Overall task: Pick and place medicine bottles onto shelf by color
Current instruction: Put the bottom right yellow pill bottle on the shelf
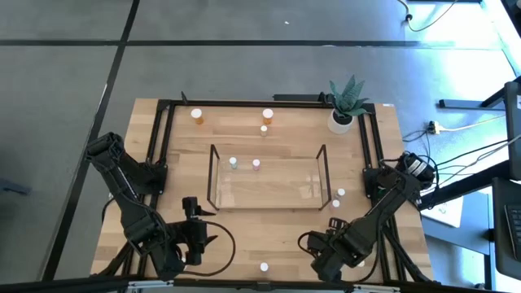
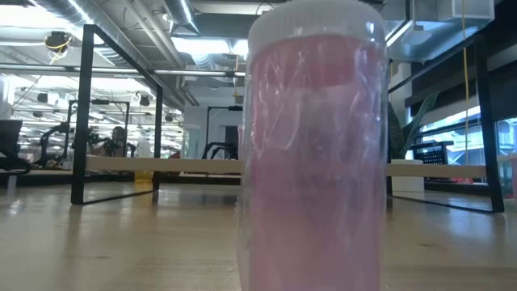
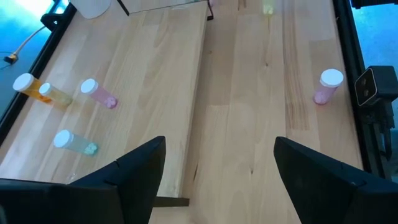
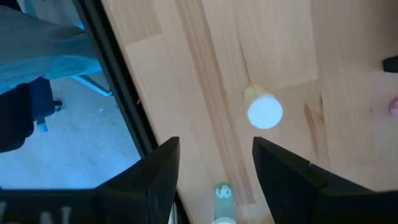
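Shelf point(image 1: 269, 176) sits mid-table point(image 1: 244, 130), two bottles point(image 1: 234, 163) inside near its far wall. Three more bottles point(image 1: 198, 115) stand behind the shelf toward the far edge, plant pot point(image 1: 341, 120) at the far right corner. Two bottles point(image 1: 340, 193) just off the shelf's right end. One bottle point(image 1: 264, 266) alone at the near edge, between the arms, right before the low camera. Left gripper point(image 1: 194, 213) near the shelf's front left corner; right gripper point(image 1: 332, 232) near its front right corner, close to a bottle point(image 4: 263, 111).

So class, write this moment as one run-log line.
left pincer: open, empty, near edge | right pincer: open, empty, above greenish bottle | shelf: two bottles on it
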You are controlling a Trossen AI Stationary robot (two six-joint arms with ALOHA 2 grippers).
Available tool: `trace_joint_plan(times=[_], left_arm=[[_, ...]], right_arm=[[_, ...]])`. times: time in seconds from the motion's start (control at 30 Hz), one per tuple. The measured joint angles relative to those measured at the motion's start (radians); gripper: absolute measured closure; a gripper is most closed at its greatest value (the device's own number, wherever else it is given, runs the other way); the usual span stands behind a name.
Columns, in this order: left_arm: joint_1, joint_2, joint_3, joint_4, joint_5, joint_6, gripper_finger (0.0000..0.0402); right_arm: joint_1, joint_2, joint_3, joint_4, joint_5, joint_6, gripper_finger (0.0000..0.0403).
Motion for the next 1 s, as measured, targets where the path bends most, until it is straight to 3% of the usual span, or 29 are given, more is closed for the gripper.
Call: trace_joint_plan(times=[0.73, 1.0], left_arm=[[0.000, 0.000, 0.000, 0.000, 0.001, 0.000, 0.0108], [0.000, 0.000, 0.000, 0.000, 0.001, 0.000, 0.0108]], right_arm=[[-0.001, 0.017, 0.001, 0.027, 0.009, -0.101, 0.0217], [-0.001, 0.018, -0.003, 0.029, 0.083, -0.105, 0.0174]])
